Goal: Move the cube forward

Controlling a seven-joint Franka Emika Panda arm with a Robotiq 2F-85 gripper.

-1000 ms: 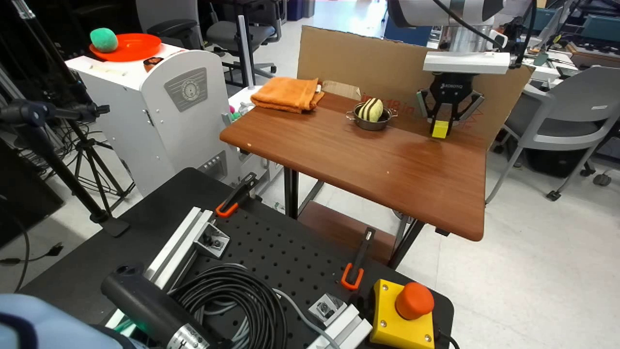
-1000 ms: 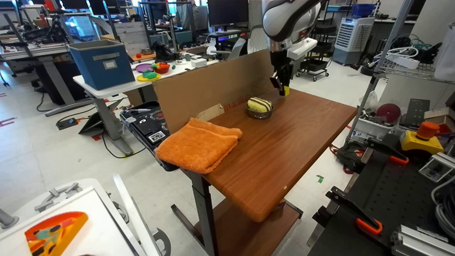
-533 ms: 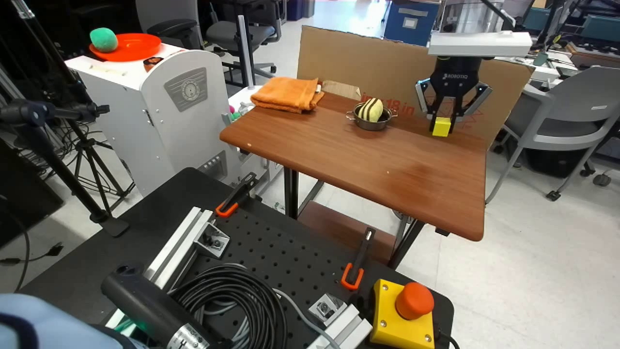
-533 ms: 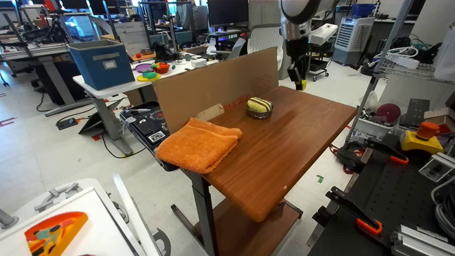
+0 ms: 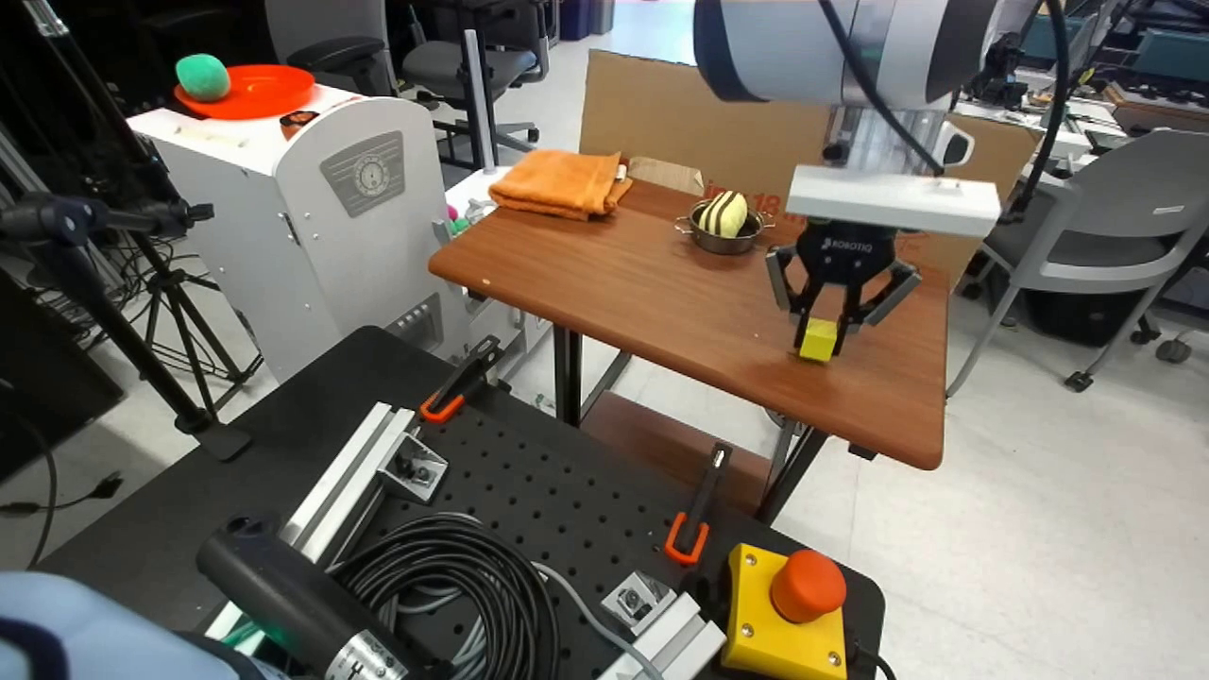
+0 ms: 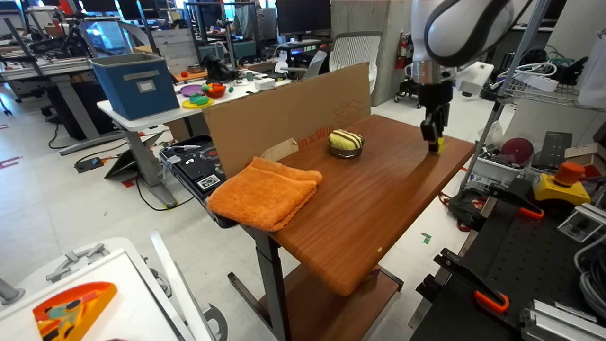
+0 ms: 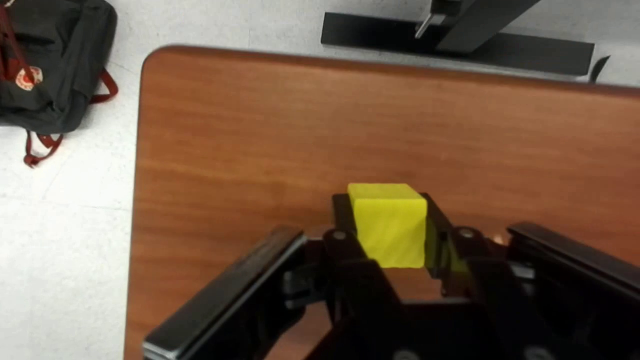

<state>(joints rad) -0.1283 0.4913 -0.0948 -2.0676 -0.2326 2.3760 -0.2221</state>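
The small bright-yellow cube point(image 5: 818, 341) is between the fingers of my gripper point(image 5: 820, 332), near the table's corner away from the orange cloth. In the wrist view the cube point(image 7: 390, 231) touches both fingertips of the gripper point(image 7: 387, 220), which is shut on it. In an exterior view the cube point(image 6: 441, 144) is partly hidden behind the gripper point(image 6: 432, 146). The fingers point down and the cube is low over the brown table point(image 5: 614, 274). I cannot tell whether it touches the surface.
A folded orange cloth point(image 5: 557, 184) lies at the table's far end. A small metal pan point(image 5: 723, 244) holds a yellow-and-black striped object point(image 5: 725, 214). A cardboard sheet point(image 6: 289, 111) stands along the back edge. A black pegboard table point(image 5: 567, 529) stands beyond the front edge.
My gripper has carried the cube away from the cardboard at the back, across the table toward its front edge. The pan and cloth have not moved.
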